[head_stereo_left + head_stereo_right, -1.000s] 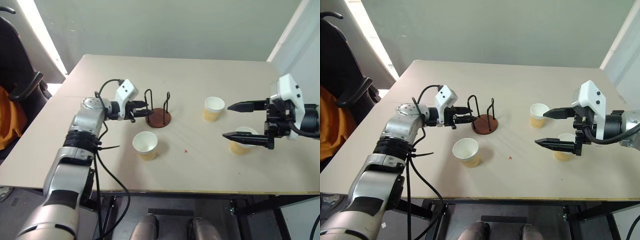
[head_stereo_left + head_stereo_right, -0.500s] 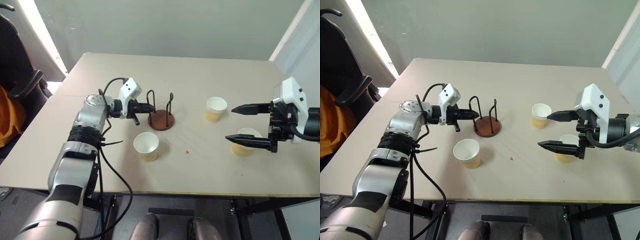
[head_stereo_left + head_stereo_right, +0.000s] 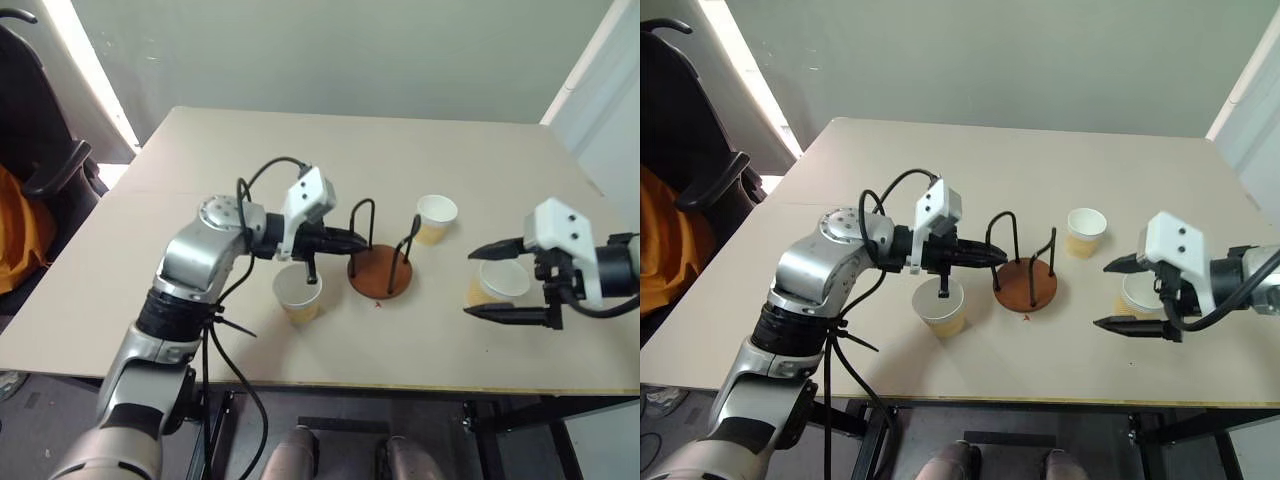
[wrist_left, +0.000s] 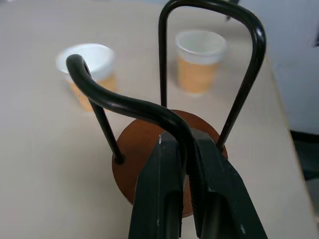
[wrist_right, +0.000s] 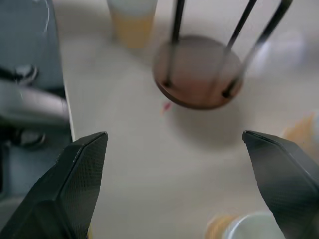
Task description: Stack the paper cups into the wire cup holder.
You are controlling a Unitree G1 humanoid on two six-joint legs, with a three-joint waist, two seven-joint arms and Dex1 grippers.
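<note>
On the near side of the table (image 3: 120, 300), one cup (image 3: 298, 293) is standing upright with its mouth up, just under the left arm. Beside it, toward the middle, the holder (image 3: 381, 271) is held up off the table, brown base down, with its black wire loops pointing up. It looks like it is being set close to all three cups so they can be dropped in easily.

The left hand (image 4: 185, 154) is reaching sideways over the near cup. Its two fingers are pressed tight on one wire loop, pinching it partway down its side. That grip is likely for carrying the holder.

Over on the right, the right hand (image 3: 495, 283) is spread wide, one finger above and one below, holding nothing. A second cup (image 3: 499, 282) is standing right between those fingers, so this hand is probably getting ready to grab it.

Farther back, the third cup (image 3: 435, 218) is standing alone, just behind the holder.
</note>
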